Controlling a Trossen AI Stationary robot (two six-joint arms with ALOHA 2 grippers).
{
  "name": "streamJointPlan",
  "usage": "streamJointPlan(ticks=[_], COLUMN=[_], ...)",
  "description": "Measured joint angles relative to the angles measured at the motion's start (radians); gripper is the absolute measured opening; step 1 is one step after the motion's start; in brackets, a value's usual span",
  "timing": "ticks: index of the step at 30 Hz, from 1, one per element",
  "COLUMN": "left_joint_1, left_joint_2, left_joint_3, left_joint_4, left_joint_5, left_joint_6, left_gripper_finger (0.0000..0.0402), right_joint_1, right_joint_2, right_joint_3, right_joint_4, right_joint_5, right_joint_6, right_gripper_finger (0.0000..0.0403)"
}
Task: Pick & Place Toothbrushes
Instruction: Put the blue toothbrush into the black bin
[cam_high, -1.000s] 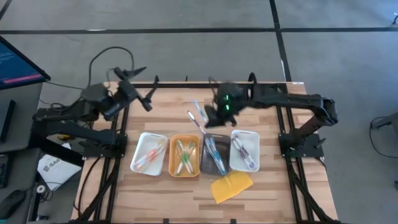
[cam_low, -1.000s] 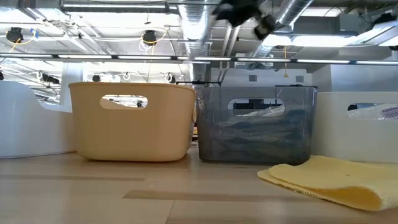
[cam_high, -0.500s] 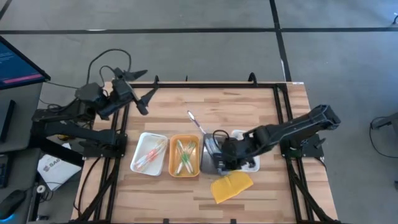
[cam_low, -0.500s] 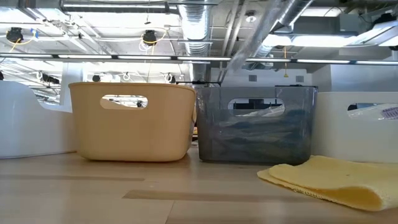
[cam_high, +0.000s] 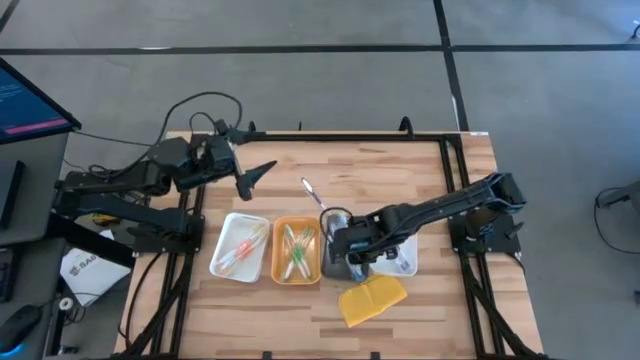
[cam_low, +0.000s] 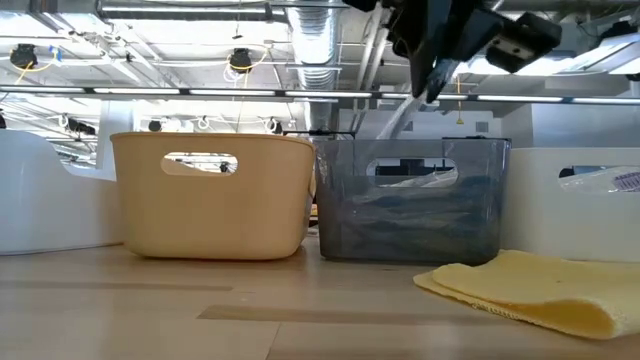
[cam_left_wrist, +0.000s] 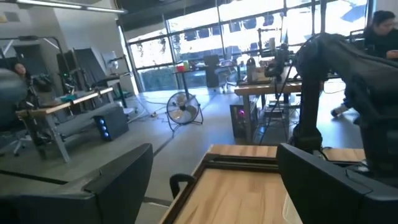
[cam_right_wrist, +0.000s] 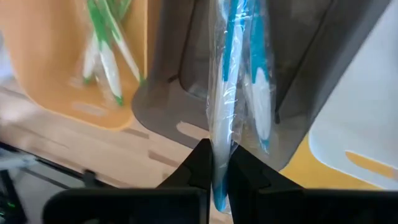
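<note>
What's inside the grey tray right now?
Inside the grey rectangular tray lie blue-handled toothbrushes. The right gripper hangs above, shut on a clear-wrapped blue toothbrush. The gripper and that brush cover part of the tray floor.

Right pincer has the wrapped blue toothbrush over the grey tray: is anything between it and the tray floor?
Nothing visible blocks it. The right pincer, shut on the wrapped blue toothbrush, hangs directly above the open grey tray. Only other blue toothbrushes lie inside; it would land on or beside them.
</note>
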Motion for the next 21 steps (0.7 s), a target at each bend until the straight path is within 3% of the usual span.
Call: streamJointPlan(ticks=[5,15,21], left_joint_1=[0.0,0.0,0.0], left_joint_2=[-0.014,-0.02,-0.02], left_joint_3=[0.0,0.001,0.001], left_joint_4=[0.001,-0.009,-0.014], left_joint_5=[0.0,-0.001,-0.002], left_joint_6=[0.0,0.0,0.0], left_gripper_finger=[0.0337,0.0333,0.0333], right_joint_1=[0.0,-0.03,-0.042], right_joint_2=[0.04,0.062,0.062], right_joint_3=[0.0,0.0,0.0], right_joint_4=[0.01,-0.014,-0.043], right_joint_5=[-0.057,-0.067,-0.08], right_joint_6=[-0.084,-0.148,-0.17], right_gripper_finger=[0.0018,0.0019,0.0047])
